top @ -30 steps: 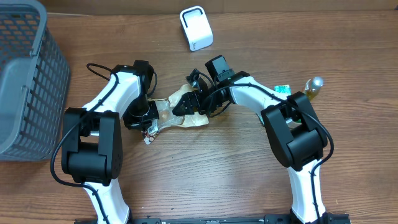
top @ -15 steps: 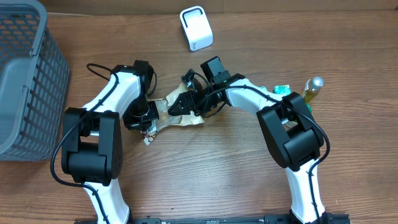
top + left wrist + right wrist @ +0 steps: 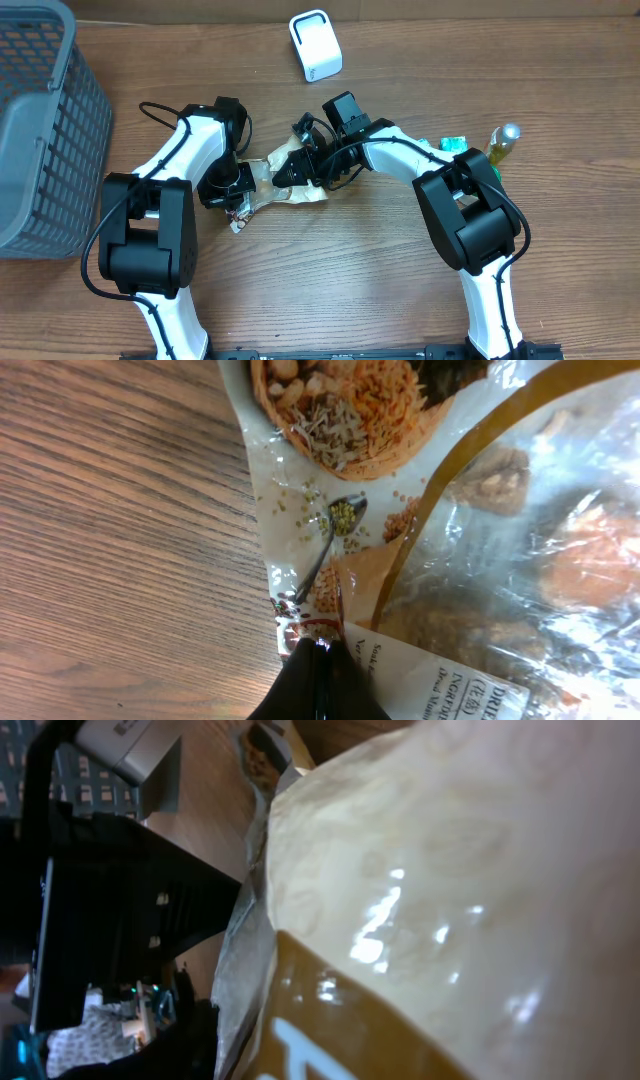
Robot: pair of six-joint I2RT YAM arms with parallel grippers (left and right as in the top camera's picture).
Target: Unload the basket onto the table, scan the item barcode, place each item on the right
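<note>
So here's the setup: the tan and clear plastic snack bag [image 3: 305, 194] printed with pictures of nuts and grains sits in the middle of the brown wooden table [image 3: 350, 280], stretched between the two arms. It's a bit crumpled, and one corner pokes out toward the near edge, under the left arm.

The left gripper [image 3: 232, 192] is at the bag's left end. In the left wrist view its black fingertips [image 3: 316, 685] are pressed together right on the bag's edge, next to a white label strip with small print, so it's clamped on the bag. The printed side with the bowl of mixed snacks faces that camera.

The right gripper [image 3: 285, 170] comes in from the other side and sits over the upper part of the bag. The right wrist view is mostly shiny tan film up close with a brown band across it, and I honestly can't tell how its jaws stand or whether they have hold of anything.

The white boxy handheld scanner [image 3: 315, 45] is at the far edge of the table, well apart from the bag. A grey slatted plastic basket [image 3: 40, 130] is off to the left, and a small teal packet [image 3: 455, 144] and a little yellowish bottle with a silver cap [image 3: 503, 142] sit to the right.
</note>
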